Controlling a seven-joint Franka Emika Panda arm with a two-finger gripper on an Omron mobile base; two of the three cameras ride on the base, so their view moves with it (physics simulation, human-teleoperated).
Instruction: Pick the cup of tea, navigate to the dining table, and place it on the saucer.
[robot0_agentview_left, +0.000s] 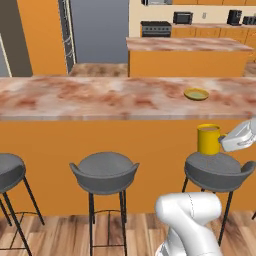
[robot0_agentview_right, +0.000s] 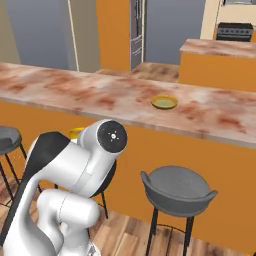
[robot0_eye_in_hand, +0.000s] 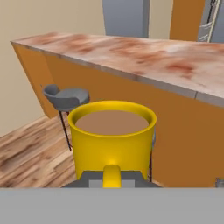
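Below the dining table (robot0_agentview_left: 100, 97), yellow cup of tea (robot0_agentview_left: 208, 139), brown-filled.

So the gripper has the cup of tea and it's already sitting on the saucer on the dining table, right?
Not yet. The gripper holds the cup of tea, but below the dining table top, above a stool. The saucer lies bare, as the left base view shows.

A small yellow cylindrical cup of tea (robot0_eye_in_hand: 112, 139) sits right in front of the claw, its handle pointing back toward the camera and light brown liquid filling it nearly to the rim. Beyond and above the cup runs the long dining table (robot0_eye_in_hand: 144, 59) with its reddish-brown and cream marbled top and orange wood side. A grey round stool (robot0_eye_in_hand: 66, 99) stands farther off to the left, on the wooden plank floor (robot0_eye_in_hand: 30, 148).
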